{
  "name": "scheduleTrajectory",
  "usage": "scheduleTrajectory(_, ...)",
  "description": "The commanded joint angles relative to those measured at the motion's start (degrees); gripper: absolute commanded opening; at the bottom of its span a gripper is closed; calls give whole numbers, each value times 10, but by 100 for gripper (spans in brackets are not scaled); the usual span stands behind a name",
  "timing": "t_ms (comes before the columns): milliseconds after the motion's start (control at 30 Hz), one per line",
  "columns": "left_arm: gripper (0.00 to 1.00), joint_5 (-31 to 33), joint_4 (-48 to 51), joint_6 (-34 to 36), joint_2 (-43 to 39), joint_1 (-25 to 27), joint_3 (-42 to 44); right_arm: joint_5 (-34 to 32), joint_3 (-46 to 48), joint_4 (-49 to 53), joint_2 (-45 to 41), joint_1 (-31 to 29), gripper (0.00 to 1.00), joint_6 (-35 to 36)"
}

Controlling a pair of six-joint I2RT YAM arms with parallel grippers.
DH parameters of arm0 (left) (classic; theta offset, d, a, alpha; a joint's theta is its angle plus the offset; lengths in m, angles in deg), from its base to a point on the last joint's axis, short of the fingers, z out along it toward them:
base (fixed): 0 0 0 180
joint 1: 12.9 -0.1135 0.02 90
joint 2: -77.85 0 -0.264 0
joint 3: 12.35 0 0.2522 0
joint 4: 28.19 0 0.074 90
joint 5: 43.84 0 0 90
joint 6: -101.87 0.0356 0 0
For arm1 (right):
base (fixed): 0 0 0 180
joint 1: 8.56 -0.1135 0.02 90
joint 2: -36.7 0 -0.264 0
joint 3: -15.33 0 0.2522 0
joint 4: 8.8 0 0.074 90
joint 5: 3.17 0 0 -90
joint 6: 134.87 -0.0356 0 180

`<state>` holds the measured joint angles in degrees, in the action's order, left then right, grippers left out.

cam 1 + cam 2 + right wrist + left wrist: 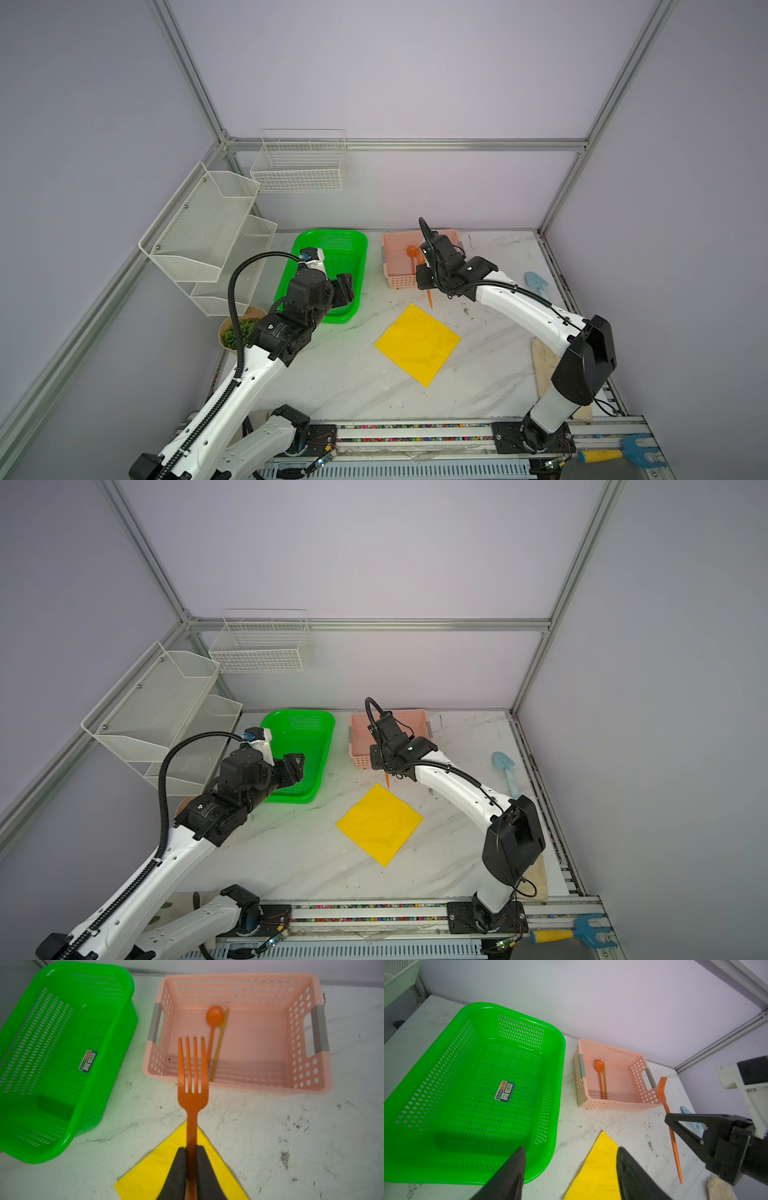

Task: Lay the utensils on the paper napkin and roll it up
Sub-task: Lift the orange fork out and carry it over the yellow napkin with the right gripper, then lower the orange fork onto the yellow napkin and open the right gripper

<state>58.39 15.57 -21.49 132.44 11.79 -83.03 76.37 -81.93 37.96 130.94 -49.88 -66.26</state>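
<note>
Right wrist view: right pincer pinched orange fork by handle, just in front of pink basket; spoon lay inside that basket; yellow napkin lay flat on counter near basket's front; in other views, left pincer was spread, empty, left of basket.

paper napkin: flat, unrolled | orange fork: handle end near napkin corner

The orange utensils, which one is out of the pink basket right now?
The fork, held by its handle in the right gripper near the yellow napkin's corner. The spoon lies inside the pink basket.
</note>
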Motion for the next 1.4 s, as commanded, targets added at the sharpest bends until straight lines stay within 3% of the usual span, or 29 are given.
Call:
scheduleTrajectory(0,68,-9,-6,-16,-12,-2,38,-6,63,-23,-28,-8,14,-46)
scheduleTrajectory(133,68,-19,-11,-28,-22,-2,69,18,123,-59,-28,-27,14,-73)
scheduleTrajectory(567,68,-28,-26,-43,-34,1,102,-4,184,-133,50,-84,11,-153)
scheduleTrajectory(1367,68,-27,-28,-44,-29,2,96,-16,210,-170,100,-97,12,-170)
